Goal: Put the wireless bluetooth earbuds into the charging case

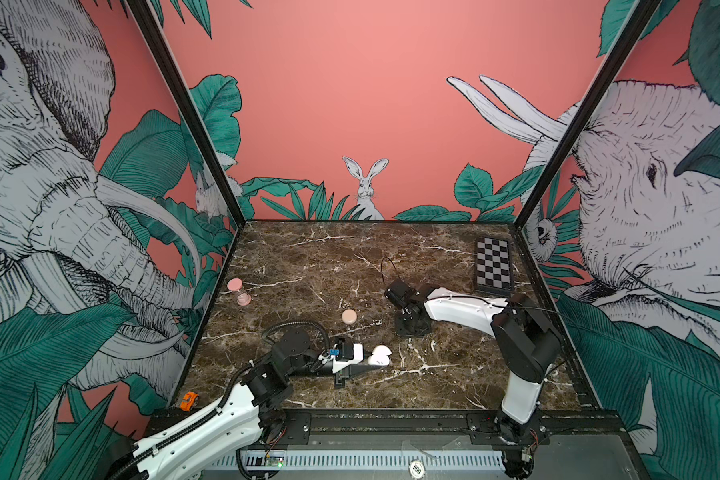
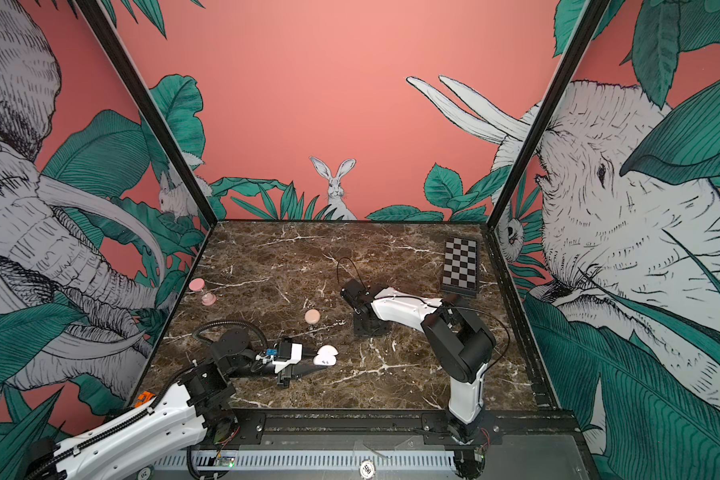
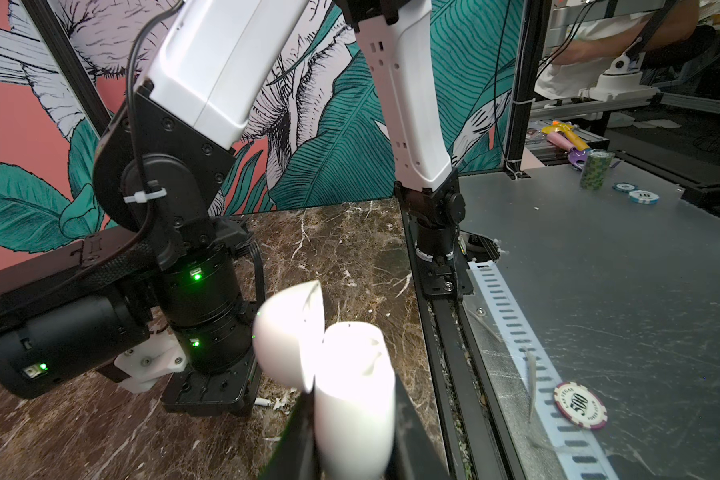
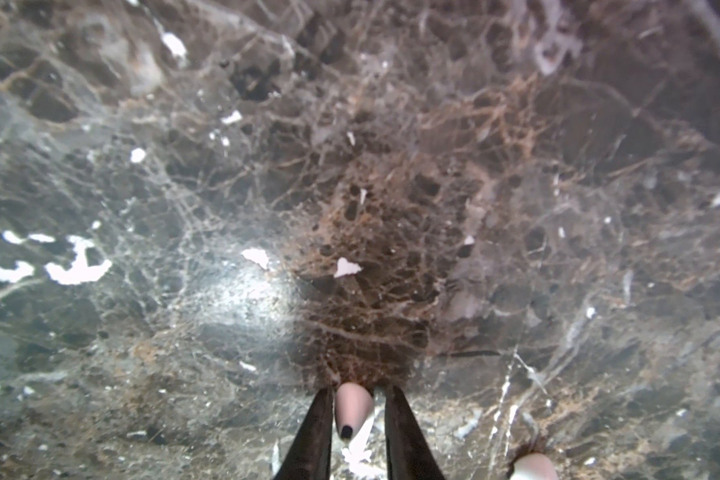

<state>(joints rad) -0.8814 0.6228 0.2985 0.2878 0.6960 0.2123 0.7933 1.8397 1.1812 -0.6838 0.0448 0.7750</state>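
My left gripper (image 1: 371, 361) (image 3: 352, 384) is raised well above the marble, shut on the white charging case (image 1: 381, 356) (image 2: 326, 356) (image 3: 354, 415). The case's lid (image 3: 287, 332) stands open. My right gripper (image 1: 410, 330) (image 2: 371, 328) points straight down at the marble beyond the case. In the right wrist view its black fingers (image 4: 358, 388) stand part open around a small pale pinkish earbud (image 4: 352, 405) near their tips. A thin gap shows beside the earbud's stem. A second earbud (image 4: 533, 467) lies on the marble just beside that gripper. No earbud shows in either top view.
A round pink case (image 1: 348, 316) (image 2: 312, 316) lies left of the right gripper. A pink hourglass (image 1: 238, 291) stands at the left wall. A checkerboard (image 1: 493, 266) lies at the back right and an orange toy car (image 1: 187, 401) at the front left corner. Poker chips (image 3: 580, 405) rest on the metal shelf.
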